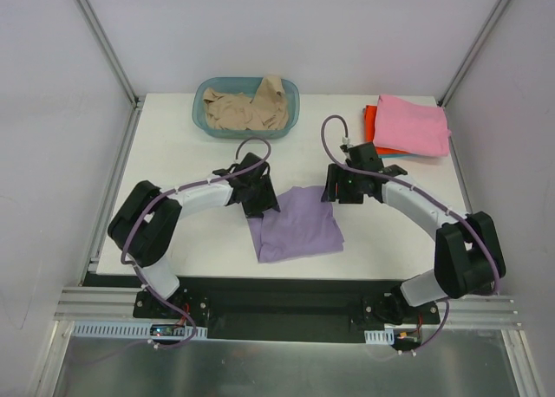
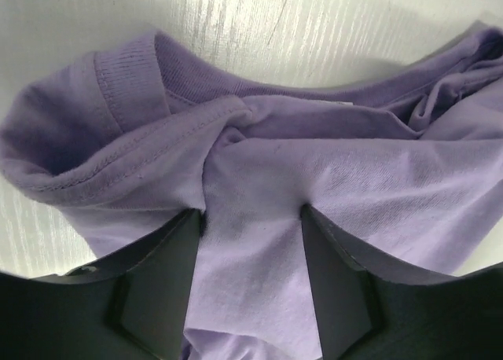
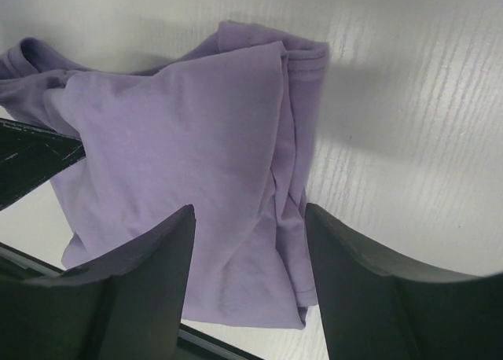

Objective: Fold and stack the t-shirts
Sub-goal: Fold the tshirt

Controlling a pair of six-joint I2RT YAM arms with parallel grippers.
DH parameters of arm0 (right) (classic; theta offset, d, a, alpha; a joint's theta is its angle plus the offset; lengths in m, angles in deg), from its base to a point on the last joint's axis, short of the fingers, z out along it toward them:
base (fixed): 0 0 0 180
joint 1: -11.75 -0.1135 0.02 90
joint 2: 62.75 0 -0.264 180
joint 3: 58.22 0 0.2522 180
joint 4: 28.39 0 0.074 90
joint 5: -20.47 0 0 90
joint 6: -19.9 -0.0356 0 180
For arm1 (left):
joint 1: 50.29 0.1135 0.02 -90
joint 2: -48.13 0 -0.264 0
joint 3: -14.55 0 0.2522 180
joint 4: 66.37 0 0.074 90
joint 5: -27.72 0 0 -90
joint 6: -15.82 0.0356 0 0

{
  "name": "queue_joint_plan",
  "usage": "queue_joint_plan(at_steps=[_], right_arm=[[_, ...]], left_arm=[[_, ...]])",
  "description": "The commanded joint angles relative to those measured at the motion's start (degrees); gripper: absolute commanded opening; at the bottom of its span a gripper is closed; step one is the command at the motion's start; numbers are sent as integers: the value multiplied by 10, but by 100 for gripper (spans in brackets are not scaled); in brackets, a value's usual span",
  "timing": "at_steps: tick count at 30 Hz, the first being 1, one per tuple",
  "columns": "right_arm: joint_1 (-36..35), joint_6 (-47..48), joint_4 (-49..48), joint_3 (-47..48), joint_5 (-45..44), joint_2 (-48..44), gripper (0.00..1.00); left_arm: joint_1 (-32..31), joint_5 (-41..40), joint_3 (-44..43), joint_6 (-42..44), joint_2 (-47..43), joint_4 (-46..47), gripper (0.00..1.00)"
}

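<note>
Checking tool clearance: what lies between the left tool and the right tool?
The lavender t-shirt: its upper edge fills the gap from the left tool to the right tool. Nothing else lies there. The top view shows it.

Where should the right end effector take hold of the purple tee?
Grip the tee at its layered edge, coming straight down on the side facing bare table: the folded layers stack there, and the open right end effector hangs over that edge.
</note>
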Motion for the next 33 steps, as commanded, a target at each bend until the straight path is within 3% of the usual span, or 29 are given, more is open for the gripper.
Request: queue_joint_plan(at_steps=[1,8,13,14,27,33], right_arm=[[2,-11,-26,28,28,16,60],[1,-19,-45,38,55,70,53],[-8,-25,-46,52,47,92,10],[-8,-25,-46,53,39,92,5],[-37,-14,-2,61,-23,33,1],[-44,-11,5,76,-25,49,1]], left_arm=[[3,7,-26,2,14,-1,45],[3,15,-38,12,25,3,0],[0,8,-21,18,-16,8,0],[0,2,-11,19,-25,8,0],[-9,-39,83,14,-220,4,0],[-10,-86,100,15,-218,-5,2]])
